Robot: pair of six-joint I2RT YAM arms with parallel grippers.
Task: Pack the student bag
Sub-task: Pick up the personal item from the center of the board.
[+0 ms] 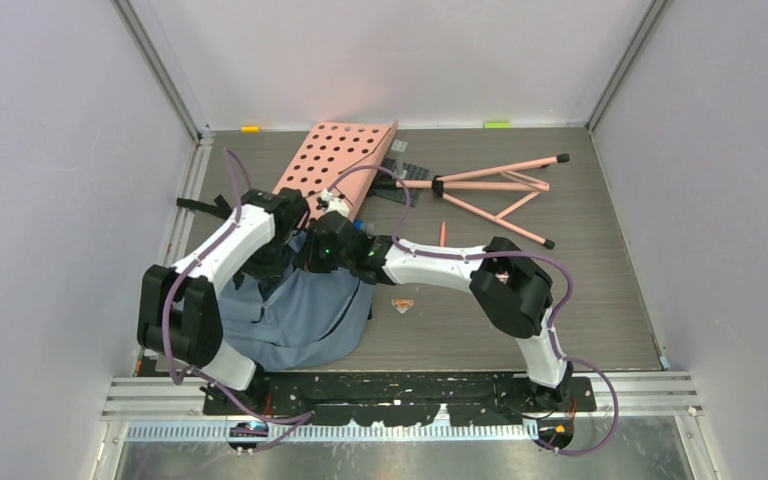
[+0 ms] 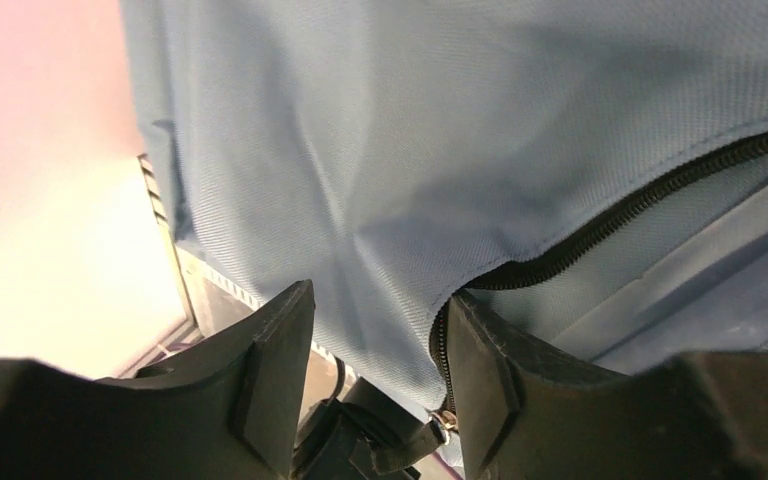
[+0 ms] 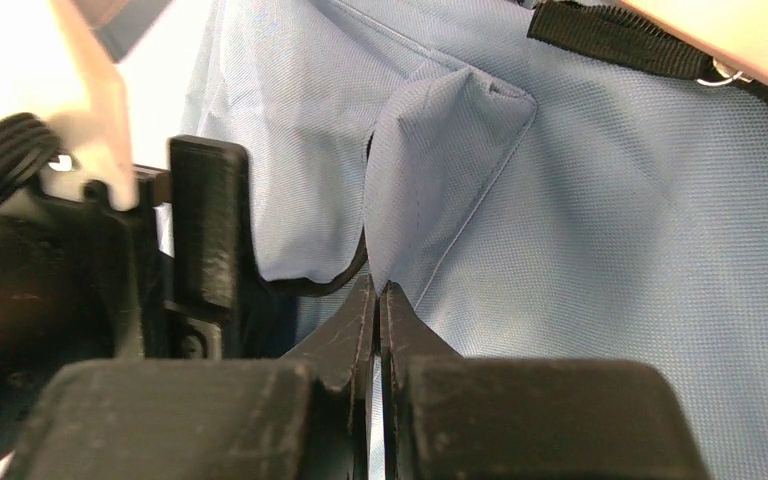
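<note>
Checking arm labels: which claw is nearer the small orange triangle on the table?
Right. The right claw pinches backpack fabric just left of the orange triangle; the left claw straddles the backpack's zipper farther left, beyond the right one.

bag (image 1: pixel 295 322) before board (image 1: pixel 335 150), stand (image 1: pixel 490 185) right

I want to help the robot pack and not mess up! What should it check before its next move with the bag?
1. Right pincer has the student bag: ok, it is shut on a fold of the cloth.
2. Left pincer is lined up: ok, cloth sits between its open fingers, beside the zipper.
3. Left pincer is gripping: not ok, not yet closed.
4. Bag mouth is open wide enough: cannot tell.
5. Pink board is clear of the arms: cannot tell, it lies just behind them.
</note>
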